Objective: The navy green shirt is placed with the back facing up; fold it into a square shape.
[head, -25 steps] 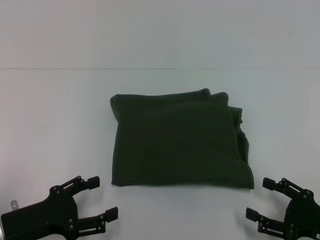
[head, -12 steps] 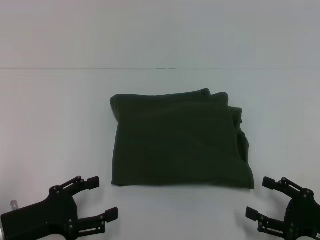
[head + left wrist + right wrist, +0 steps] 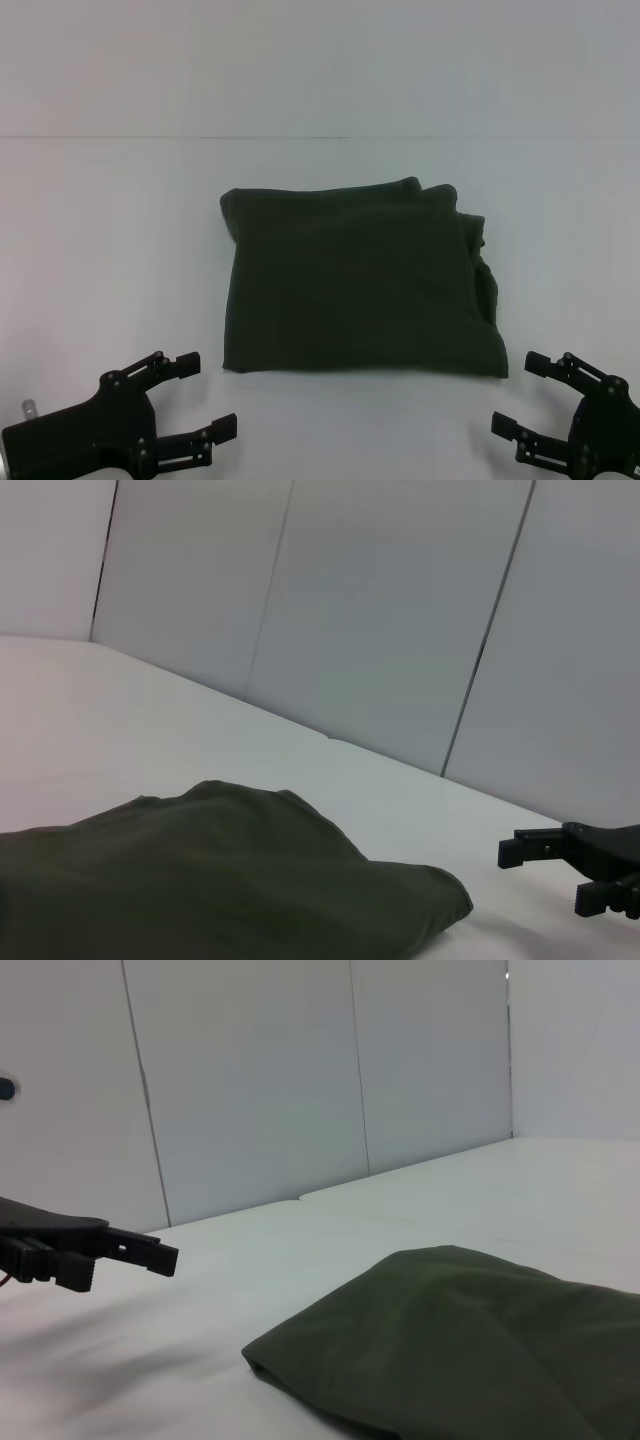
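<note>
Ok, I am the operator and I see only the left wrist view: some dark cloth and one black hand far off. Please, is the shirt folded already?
Observer: Yes. In the head view the navy green shirt lies as a rough square on the white table.
Operator: Are its edges tidy?
Observer: Not fully. On the robot's right side some layers stick out past the top layer.
Operator: Where is my left hand?
Observer: The left hand is open, near the shirt's near left corner, apart from it.
Operator: And the other?
Observer: The right hand is open too, off the near right corner, holding nothing.
</note>
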Tool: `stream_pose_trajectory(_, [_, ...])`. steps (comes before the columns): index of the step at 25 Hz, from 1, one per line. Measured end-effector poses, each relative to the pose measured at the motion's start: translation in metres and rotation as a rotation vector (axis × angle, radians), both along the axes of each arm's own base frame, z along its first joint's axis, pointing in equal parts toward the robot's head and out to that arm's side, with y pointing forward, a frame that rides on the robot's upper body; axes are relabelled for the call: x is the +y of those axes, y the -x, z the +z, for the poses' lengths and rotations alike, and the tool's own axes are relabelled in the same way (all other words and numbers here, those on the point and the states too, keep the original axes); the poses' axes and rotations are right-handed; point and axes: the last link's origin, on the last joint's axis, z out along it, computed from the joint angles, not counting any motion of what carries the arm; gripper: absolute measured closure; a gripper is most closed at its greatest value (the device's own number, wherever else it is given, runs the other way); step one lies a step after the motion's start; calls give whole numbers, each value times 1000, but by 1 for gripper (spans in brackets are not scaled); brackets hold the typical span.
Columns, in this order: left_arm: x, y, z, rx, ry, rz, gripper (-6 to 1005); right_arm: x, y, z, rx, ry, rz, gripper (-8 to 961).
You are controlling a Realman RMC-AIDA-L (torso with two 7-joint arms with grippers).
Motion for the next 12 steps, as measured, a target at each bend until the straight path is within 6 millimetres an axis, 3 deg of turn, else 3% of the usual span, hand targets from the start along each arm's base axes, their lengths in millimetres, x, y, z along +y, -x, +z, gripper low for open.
stream_pose_trajectory(12, [0, -1, -1, -5, 1, -1, 52, 1, 1, 0, 4, -1, 7, 24])
